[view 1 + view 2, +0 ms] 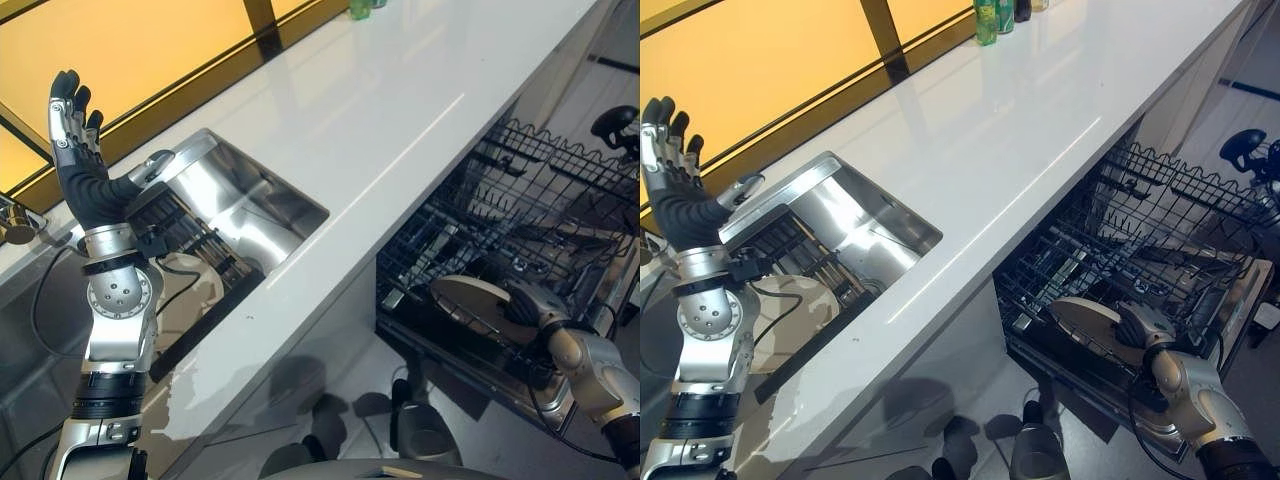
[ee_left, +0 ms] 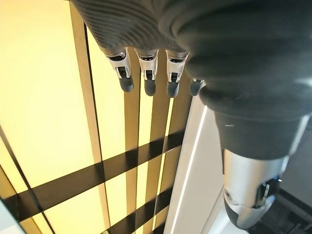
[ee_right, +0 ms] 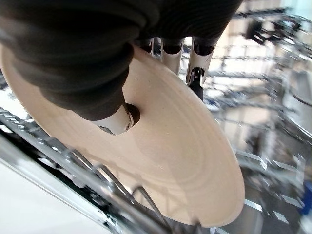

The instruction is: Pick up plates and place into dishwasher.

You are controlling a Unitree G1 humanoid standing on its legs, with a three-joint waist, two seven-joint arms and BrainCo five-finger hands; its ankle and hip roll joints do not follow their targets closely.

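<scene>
Right hand point(image 3: 117, 73) pinching tan plate point(image 3: 185, 165) over dishwasher rack point(image 1: 520, 230), far right. Left hand point(image 1: 80, 160) up by sink point(image 1: 250, 215), open, holding nothing. Could slip, bang on wires, chip.

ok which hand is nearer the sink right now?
Left. The left hand is raised, fingers straight, just beside the sink. The right hand is off at the dishwasher rack, pinching the plate.

The table point(image 1: 400, 110) lies bare from the sink point(image 1: 235, 205) to the bottles point(image 1: 995, 18) at its far end. Upright tines crowd the rack point(image 1: 520, 220) around the plate point(image 1: 475, 300).
</scene>
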